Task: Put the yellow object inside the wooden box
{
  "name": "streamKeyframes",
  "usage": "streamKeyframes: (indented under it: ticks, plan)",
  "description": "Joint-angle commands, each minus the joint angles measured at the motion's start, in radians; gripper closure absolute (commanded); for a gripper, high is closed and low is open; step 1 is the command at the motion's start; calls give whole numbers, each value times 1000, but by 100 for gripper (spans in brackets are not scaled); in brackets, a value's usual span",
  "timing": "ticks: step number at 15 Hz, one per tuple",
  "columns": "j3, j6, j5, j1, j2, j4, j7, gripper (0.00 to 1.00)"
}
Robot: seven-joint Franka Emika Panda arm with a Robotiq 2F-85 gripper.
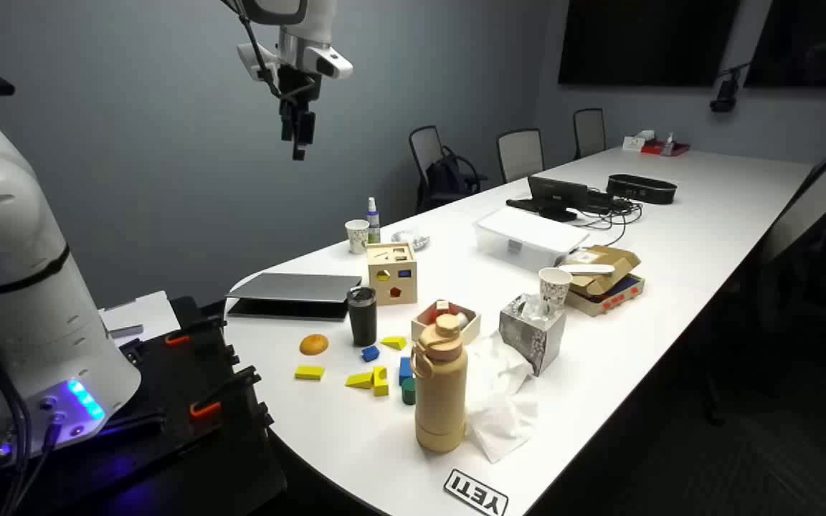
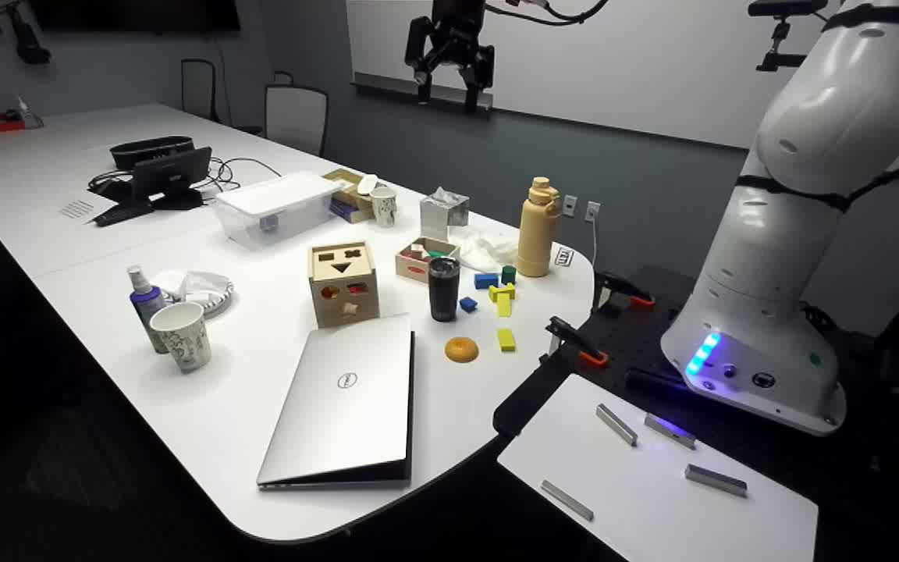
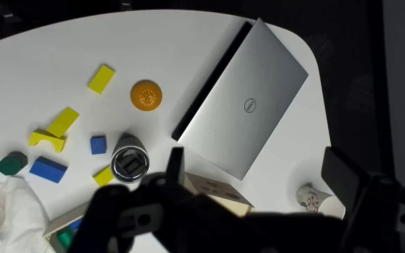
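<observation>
The wooden box [image 1: 393, 282] is a pale cube with shaped holes, upright on the table in both exterior views [image 2: 343, 285]. In the wrist view the wooden box [image 3: 220, 184] is partly hidden by the gripper. Several yellow blocks lie loose on the table: a flat one [image 3: 101, 79] apart from the rest, another [image 3: 63, 122] touching an arch-shaped one [image 3: 47, 139], and one [image 3: 103, 175] beside the black tumbler. The flat one also shows in both exterior views [image 1: 309, 373] [image 2: 506, 340]. My gripper [image 2: 447, 97] is open and empty, high above the table; its fingers spread wide in the wrist view [image 3: 255, 158].
A black tumbler [image 1: 363, 317], an orange dome [image 1: 314, 345] and a laptop [image 2: 346, 406] stand near the wooden box. A tan bottle [image 1: 442, 390], a tissue box [image 1: 532, 333], a small tray of blocks [image 2: 417, 269], a paper cup [image 2: 182, 337] and a spray bottle [image 2: 147, 304] are around.
</observation>
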Motion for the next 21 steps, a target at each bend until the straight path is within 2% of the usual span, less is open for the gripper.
streamKeyframes:
  ticks: [1,4,7,14,16,21]
  plan:
    - [14,-3,3,-16,0,2,-3,0]
    - [24,79,-6,-19,27,-39,9,0]
    - [29,231,-2,-20,68,-127,20,0]
    - [63,795,-19,-7,217,-393,207,0]
    - [79,930,-70,2,285,-447,288,0]
    - [74,1100,-125,75,492,-489,412,0]
